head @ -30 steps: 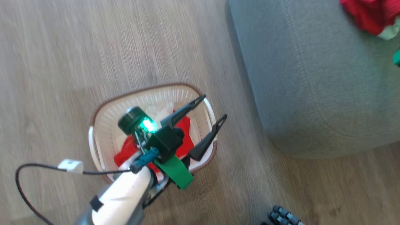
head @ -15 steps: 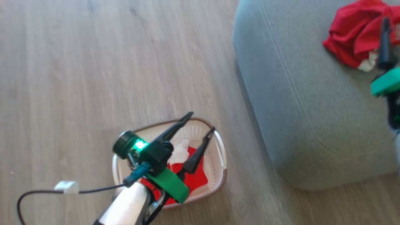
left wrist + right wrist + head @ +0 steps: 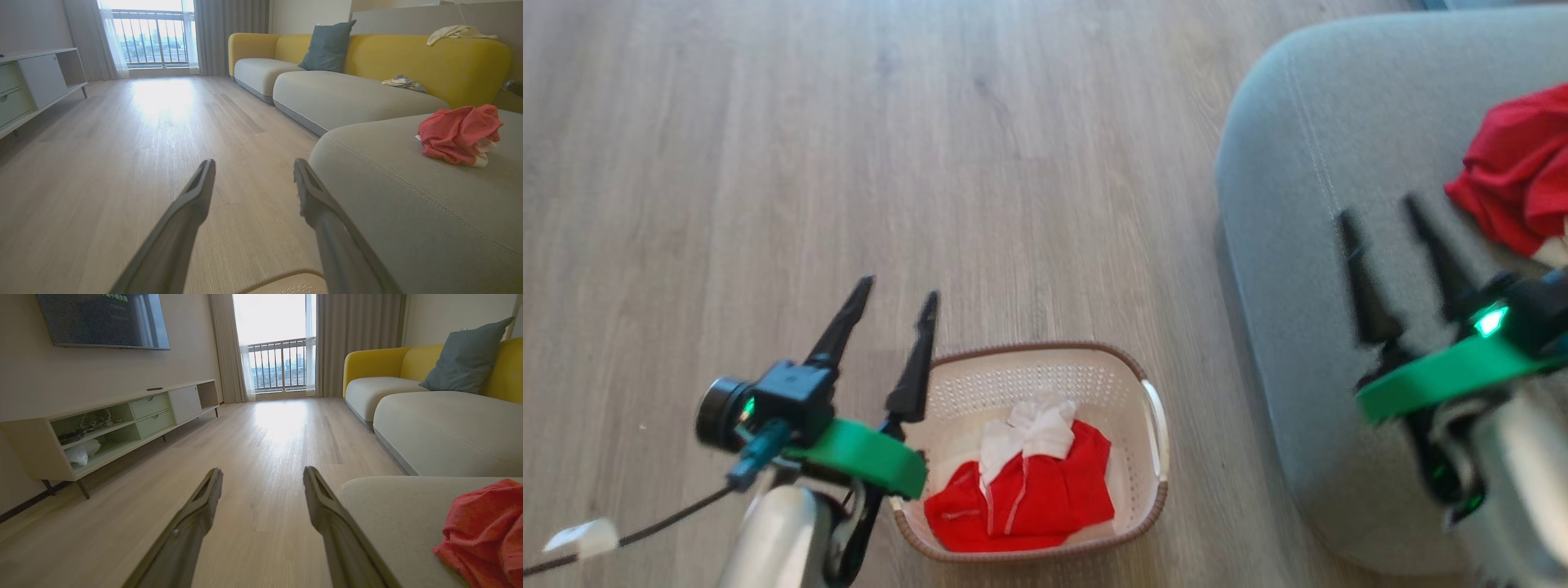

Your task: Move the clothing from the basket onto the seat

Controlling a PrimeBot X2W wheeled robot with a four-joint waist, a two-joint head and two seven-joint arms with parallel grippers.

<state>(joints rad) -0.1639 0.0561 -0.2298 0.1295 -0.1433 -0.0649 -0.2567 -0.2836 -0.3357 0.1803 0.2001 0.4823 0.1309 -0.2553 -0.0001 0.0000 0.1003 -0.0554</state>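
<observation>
The cream basket (image 3: 1152,445) stands on the wood floor at the head view's bottom centre, and its rim (image 3: 286,281) shows at the bottom of the left wrist view. Inside lie a red shirt with white trim (image 3: 1033,502) and a white cloth piece (image 3: 1036,429). Another red shirt (image 3: 1515,184) (image 3: 457,132) (image 3: 484,528) lies crumpled on the grey seat (image 3: 1307,212) (image 3: 408,204) (image 3: 400,506). My left gripper (image 3: 897,287) (image 3: 253,167) is open and empty, just left of the basket. Over the seat's front, my right gripper (image 3: 1380,211) (image 3: 262,473) is open and empty too.
A yellow-backed couch (image 3: 359,87) (image 3: 441,416) with a teal pillow (image 3: 327,47) runs along the right. A low TV cabinet (image 3: 106,424) lines the left wall. A black cable (image 3: 645,535) trails from my left arm.
The head camera has swung, so the whole picture has shifted. My left gripper has left the space over the basket and is now beside it. My right gripper has drawn back from the red shirt.
</observation>
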